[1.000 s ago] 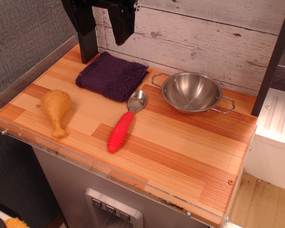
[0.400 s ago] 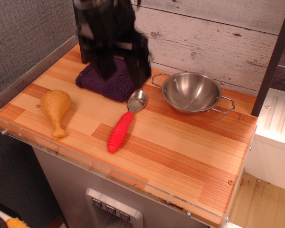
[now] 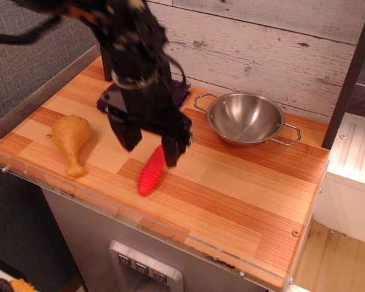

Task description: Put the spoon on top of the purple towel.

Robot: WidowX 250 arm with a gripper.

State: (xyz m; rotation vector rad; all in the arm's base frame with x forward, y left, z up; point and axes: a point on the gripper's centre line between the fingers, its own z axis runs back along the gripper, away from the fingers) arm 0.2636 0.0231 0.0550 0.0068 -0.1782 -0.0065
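Observation:
The spoon's ribbed red handle [image 3: 150, 175] lies on the wooden counter near the front. Its silver bowl is hidden behind my gripper. My black gripper [image 3: 151, 146] hangs open just above the upper part of the handle, one finger [image 3: 129, 135] to its left and one finger [image 3: 174, 149] to its right. It holds nothing. The purple towel [image 3: 184, 91] lies at the back by the wall. My arm covers most of it, and only its edges show.
A steel bowl with two wire handles [image 3: 246, 118] stands right of the towel. A toy chicken drumstick [image 3: 72, 139] lies at the front left. A plank wall [image 3: 261, 42] runs along the back. The counter's front edge [image 3: 170, 230] has a clear lip.
My arm has come down and forward from above the towel to just over the spoon. It now hides the spoon's bowl and most of the towel. The spoon, bowl and drumstick have not moved.

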